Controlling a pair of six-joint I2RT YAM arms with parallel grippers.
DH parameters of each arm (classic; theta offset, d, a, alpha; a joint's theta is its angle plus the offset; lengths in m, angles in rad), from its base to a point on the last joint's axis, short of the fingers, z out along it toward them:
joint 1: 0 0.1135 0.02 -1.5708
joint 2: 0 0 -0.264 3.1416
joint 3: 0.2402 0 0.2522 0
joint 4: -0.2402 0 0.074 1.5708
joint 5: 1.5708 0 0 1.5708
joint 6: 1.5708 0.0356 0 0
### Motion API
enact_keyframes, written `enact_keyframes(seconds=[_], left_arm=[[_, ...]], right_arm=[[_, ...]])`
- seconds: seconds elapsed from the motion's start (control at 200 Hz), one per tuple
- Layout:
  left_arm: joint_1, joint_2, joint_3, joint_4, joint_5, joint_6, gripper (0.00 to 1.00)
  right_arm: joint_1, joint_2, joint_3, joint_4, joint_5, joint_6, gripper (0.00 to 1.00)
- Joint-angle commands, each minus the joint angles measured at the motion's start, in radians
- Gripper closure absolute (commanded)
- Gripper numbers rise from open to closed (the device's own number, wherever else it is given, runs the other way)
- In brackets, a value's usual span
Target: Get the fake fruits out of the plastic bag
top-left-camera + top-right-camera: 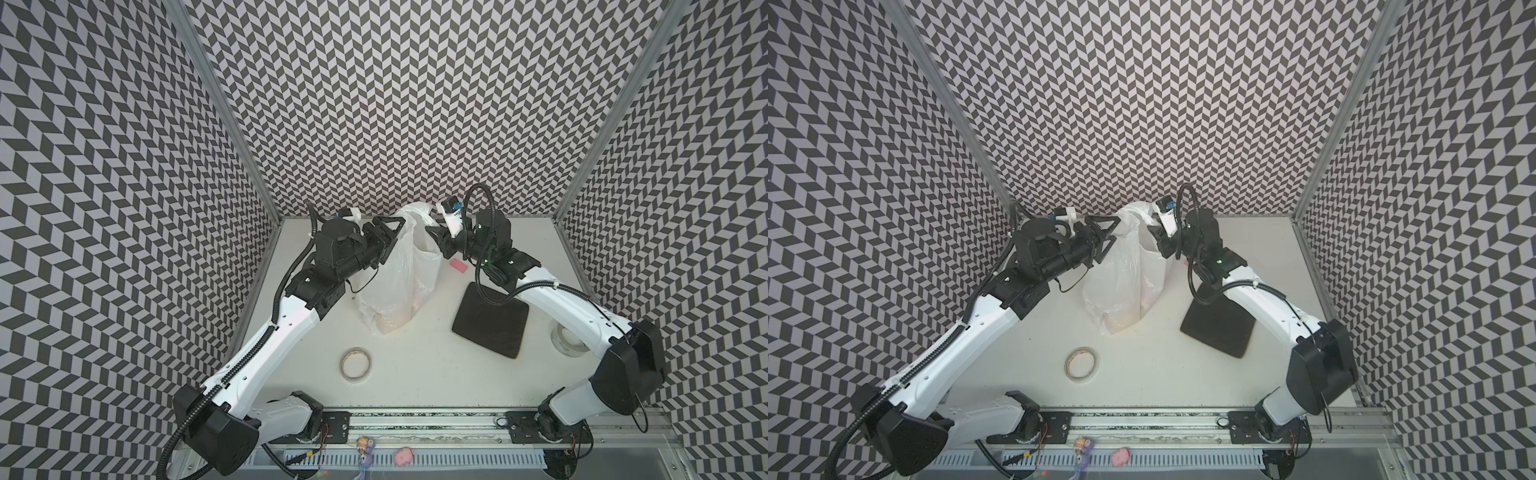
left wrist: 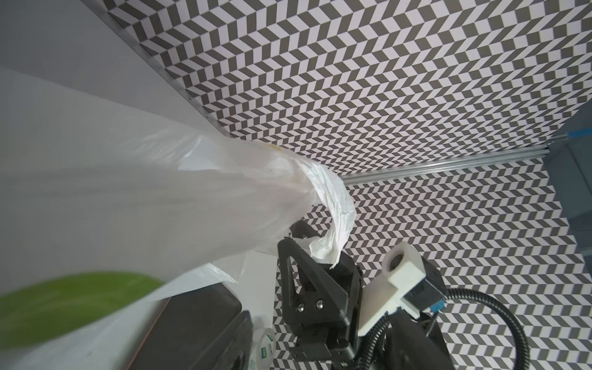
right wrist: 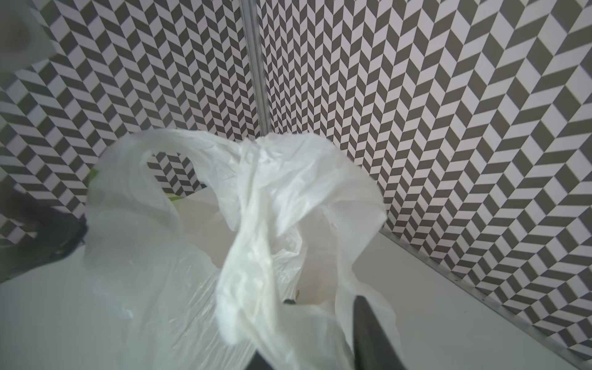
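The plastic bag [image 1: 399, 270] [image 1: 1125, 270] stands tall in the middle of the table, thin and white, its handles pulled up. My right gripper [image 1: 432, 232] [image 1: 1154, 230] is closing on the bag's right handle. The left wrist view shows the bag [image 2: 128, 192] stretched toward that gripper [image 2: 307, 243], with the handle tucked between its fingers. In the right wrist view, bag plastic [image 3: 256, 198] fills the gap at my right gripper [image 3: 314, 349]. My left gripper [image 1: 395, 239] [image 1: 1115, 235] stands open against the bag's left side. The fake fruits [image 1: 395, 324] are only dim yellowish and pinkish shapes through the bag's bottom.
A dark square tray [image 1: 490, 320] [image 2: 192, 326] lies right of the bag, partly under the right arm. Near that arm's wrist lies a small pink block [image 1: 457, 265]. A tape roll [image 1: 356, 363] sits in front of the bag. A clear round object [image 1: 569, 340] is half hidden behind the right arm.
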Motion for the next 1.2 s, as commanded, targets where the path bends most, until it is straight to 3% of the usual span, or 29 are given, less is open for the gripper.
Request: enact_keyframes(seconds=[0.0, 0.125, 0.37, 0.556, 0.786, 1.031, 1.197], left_arm=[[0.007, 0.027, 0.081, -0.038, -0.015, -0.152, 0.28], [0.011, 0.054, 0.156, -0.145, -0.009, -0.247, 0.28], [0.016, 0.116, 0.27, -0.418, 0.034, -0.377, 0.28], [0.014, 0.155, 0.272, -0.418, 0.114, -0.426, 0.29], [0.018, 0.171, 0.245, -0.37, 0.107, -0.451, 0.39], [0.034, 0.157, 0.203, -0.29, 0.081, -0.476, 0.35], [0.065, 0.182, 0.161, -0.207, 0.121, -0.497, 0.4]], right_arm=[[0.005, -0.022, 0.024, 0.07, -0.002, -0.018, 0.92], [0.011, -0.087, -0.042, 0.069, -0.002, -0.02, 1.0], [0.02, -0.185, -0.151, 0.102, -0.012, 0.012, 1.0], [0.034, -0.198, -0.171, 0.102, -0.012, 0.012, 1.0], [0.067, -0.23, -0.22, 0.106, -0.046, 0.0, 1.0], [0.082, -0.296, -0.287, 0.11, -0.079, -0.009, 1.0], [0.099, -0.316, -0.279, 0.061, -0.143, -0.045, 1.0]])
